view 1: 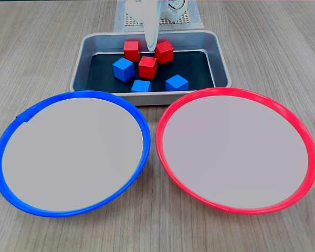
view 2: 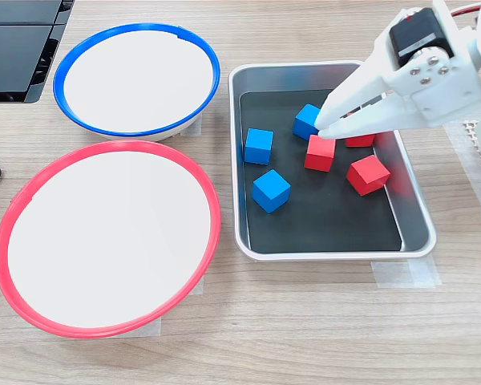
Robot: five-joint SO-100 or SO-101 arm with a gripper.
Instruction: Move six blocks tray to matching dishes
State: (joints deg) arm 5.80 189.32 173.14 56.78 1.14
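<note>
The silver tray point(view 1: 80, 63) point(view 2: 329, 250) holds all six blocks. Three red blocks point(view 1: 147, 66) point(view 2: 320, 152) cluster toward its far side in a fixed view, and one of them point(view 2: 359, 139) is partly covered by a finger. Three blue blocks point(view 1: 123, 69) point(view 2: 271, 190) lie nearer the dishes. My white gripper point(view 1: 152, 47) point(view 2: 323, 127) hangs over the tray with its tips together, shut on nothing, just above the middle red block and beside a blue one point(view 2: 307, 120). The blue-rimmed dish point(view 1: 68, 210) point(view 2: 136, 132) and the red-rimmed dish point(view 1: 236, 207) point(view 2: 104, 325) hold nothing.
A white mesh mat point(view 1: 127, 21) lies behind the tray under the arm's base. A black flat object point(view 2: 16, 40) sits at the table's corner beyond the blue dish. Strips of tape point(view 2: 405, 273) hold the tray to the wooden table.
</note>
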